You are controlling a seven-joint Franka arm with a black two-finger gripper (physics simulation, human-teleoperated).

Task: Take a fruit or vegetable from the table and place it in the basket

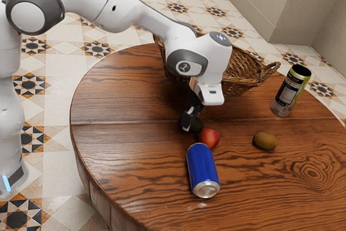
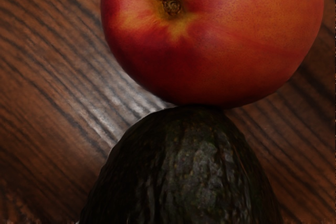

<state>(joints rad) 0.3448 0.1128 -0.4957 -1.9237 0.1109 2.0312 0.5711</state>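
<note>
Avocado (image 2: pixel 184 171) right beside a nectarine (image 2: pixel 210 40)

Okay so, round wooden table (image 1: pixel 116 101): wicker basket (image 1: pixel 246 70) on the far side, tall can (image 1: pixel 287 93) standing toward the exterior view's right, brown kiwi (image 1: pixel 265 140) nearer, peach (image 1: pixel 210 138) beside an avocado (image 2: pixel 189 171), blue can (image 1: pixel 202 167) lying nearest.

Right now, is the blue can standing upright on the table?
No, the blue can lies on its side on the wooden table, its round silver end facing away from the basket.
</note>
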